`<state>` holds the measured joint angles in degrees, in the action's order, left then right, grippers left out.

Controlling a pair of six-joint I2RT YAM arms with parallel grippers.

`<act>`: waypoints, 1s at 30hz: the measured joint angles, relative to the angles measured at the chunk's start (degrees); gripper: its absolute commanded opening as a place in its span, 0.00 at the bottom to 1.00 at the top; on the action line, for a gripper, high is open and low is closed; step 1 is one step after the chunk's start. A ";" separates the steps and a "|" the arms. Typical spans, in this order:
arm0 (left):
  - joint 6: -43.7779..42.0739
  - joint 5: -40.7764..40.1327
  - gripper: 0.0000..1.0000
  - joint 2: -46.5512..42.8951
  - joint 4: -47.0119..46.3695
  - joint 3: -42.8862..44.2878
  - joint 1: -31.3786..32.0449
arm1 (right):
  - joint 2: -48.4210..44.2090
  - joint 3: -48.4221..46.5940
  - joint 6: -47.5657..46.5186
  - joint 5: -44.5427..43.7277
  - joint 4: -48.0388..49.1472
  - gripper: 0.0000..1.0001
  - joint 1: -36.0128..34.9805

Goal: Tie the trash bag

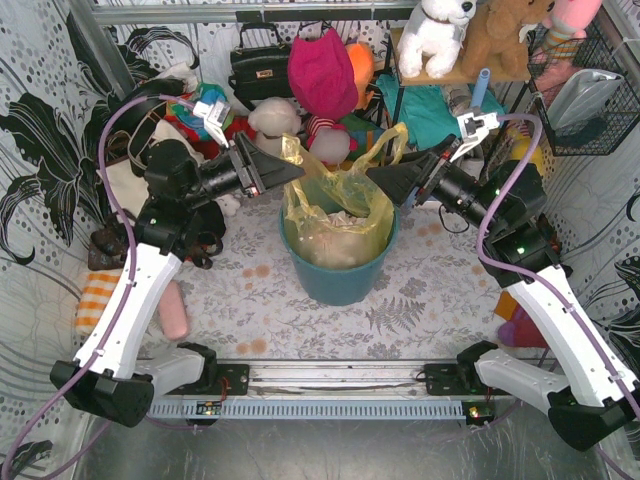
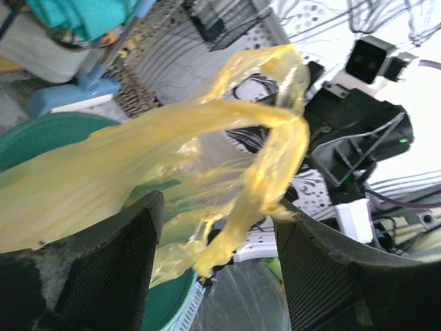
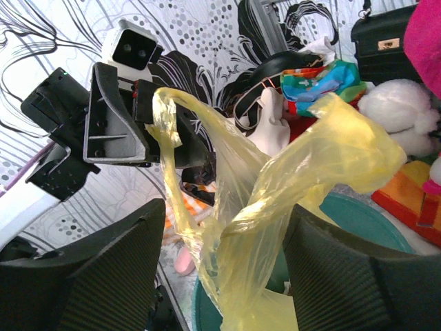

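Rising off the trash bag (image 1: 335,215): left ear (image 1: 293,152) before left jaws, right ear (image 1: 385,148) before right jaws, both pairs gaping, gripping nothing.

Leaf-patterned table (image 1: 430,300) under teal bin (image 1: 335,282) and pink roll (image 1: 174,312)

Looked like a robot test cell dressed as a home: two arms (image 1: 130,300) bolted to a metal rail (image 1: 330,378), printed wall panels (image 1: 40,100), a patterned tablecloth (image 1: 420,310), and plush toys (image 1: 437,35), a handbag (image 1: 258,68) and a wire basket (image 1: 585,100) crowded behind.
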<state>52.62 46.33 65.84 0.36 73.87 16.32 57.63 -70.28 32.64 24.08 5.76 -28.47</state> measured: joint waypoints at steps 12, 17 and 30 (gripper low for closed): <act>1.11 2.58 0.71 14.38 -3.04 25.09 9.14 | 8.37 -15.96 2.91 2.54 2.40 0.49 0.00; -0.02 2.19 0.72 18.80 -0.90 42.03 9.03 | 12.98 -28.72 2.40 1.62 2.45 0.51 0.00; -2.19 -2.62 0.73 8.48 0.70 15.67 8.28 | 2.27 -6.58 2.29 -1.38 3.39 0.75 0.00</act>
<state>50.43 43.70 74.32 1.06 89.54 24.60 59.90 -76.86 34.94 22.70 9.15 -28.47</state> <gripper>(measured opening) 0.725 0.739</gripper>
